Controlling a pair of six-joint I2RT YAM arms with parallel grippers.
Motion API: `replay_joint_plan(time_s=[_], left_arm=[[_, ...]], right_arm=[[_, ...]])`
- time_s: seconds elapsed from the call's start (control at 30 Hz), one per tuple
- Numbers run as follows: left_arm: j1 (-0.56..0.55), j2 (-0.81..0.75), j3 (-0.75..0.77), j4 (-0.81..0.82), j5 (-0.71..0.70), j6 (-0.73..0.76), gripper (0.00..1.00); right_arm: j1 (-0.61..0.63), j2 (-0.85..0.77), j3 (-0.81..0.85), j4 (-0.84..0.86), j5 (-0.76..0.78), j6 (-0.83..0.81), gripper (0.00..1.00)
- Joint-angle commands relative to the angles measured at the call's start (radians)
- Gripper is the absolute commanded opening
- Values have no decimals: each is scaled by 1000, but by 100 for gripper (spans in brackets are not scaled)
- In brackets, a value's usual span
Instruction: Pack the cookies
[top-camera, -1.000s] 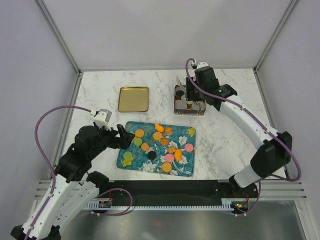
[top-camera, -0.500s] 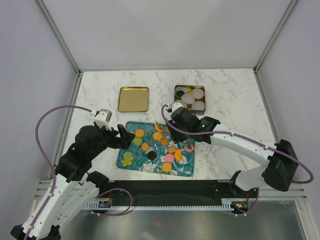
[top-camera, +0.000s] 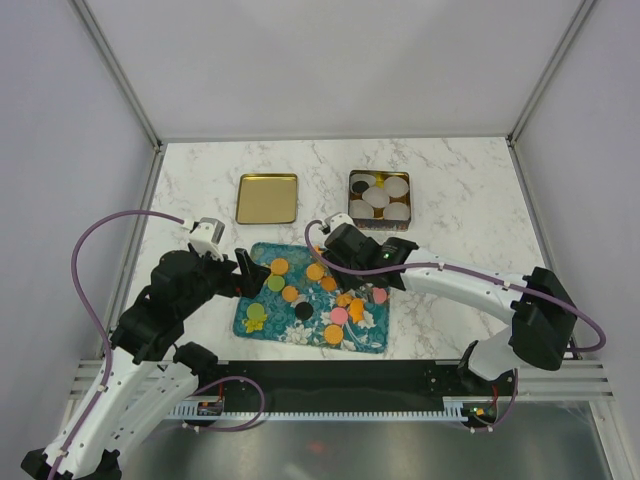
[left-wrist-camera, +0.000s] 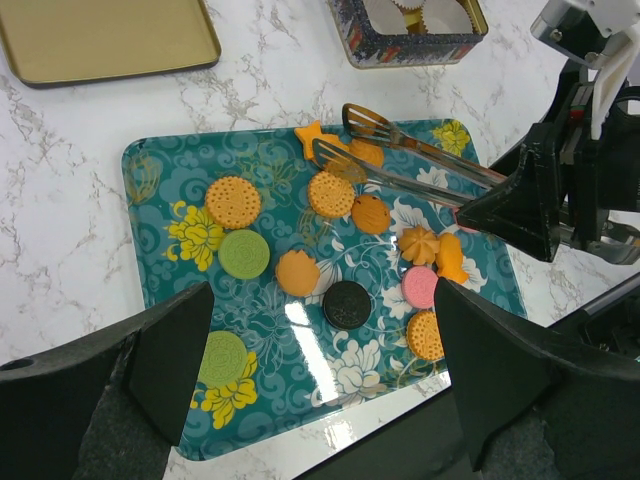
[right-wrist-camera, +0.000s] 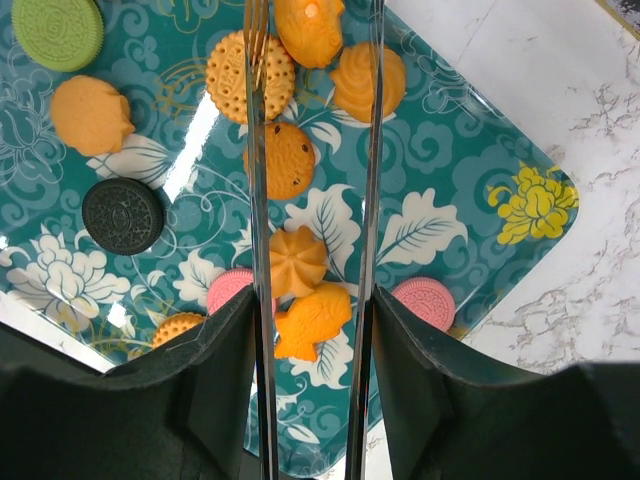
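Several cookies (top-camera: 322, 290) in orange, green, pink and black lie on a teal flowered tray (top-camera: 262, 322). My right gripper (top-camera: 345, 245) is half open around metal tongs (right-wrist-camera: 371, 150) and holds them low over the tray's far middle. The tong arms (left-wrist-camera: 400, 172) are apart, with nothing between their tips. Between the arms lie a flower-shaped cookie (right-wrist-camera: 297, 260) and an orange fish-shaped one (right-wrist-camera: 312, 318). My left gripper (left-wrist-camera: 330, 360) is open and empty above the tray's left edge, left of the black cookie (left-wrist-camera: 348, 304).
A square tin (top-camera: 352, 200) holding white paper cups stands at the back, behind the tray. A flat gold lid (top-camera: 267, 198) lies to its left. The tray (left-wrist-camera: 170, 170) sits near the table's front edge.
My right arm has swung from the tin at the back down to the tray with the tongs. The tin's cups now show. The left arm has not moved.
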Motion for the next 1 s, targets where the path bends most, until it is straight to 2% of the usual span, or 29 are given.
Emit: replay_joint_plan(time_s=[0.0,0.73,0.97], left_arm=[[-4,1,1,15,-5,21,100],[-4,-2,1,16,-8,21,100],[-5,-1,3,16,-6,21,100]], right_arm=[[5,25,64,23,38,-7,55],[8,104,104,12,43,-34,53],[7,81,94,-8,51,-31,53]])
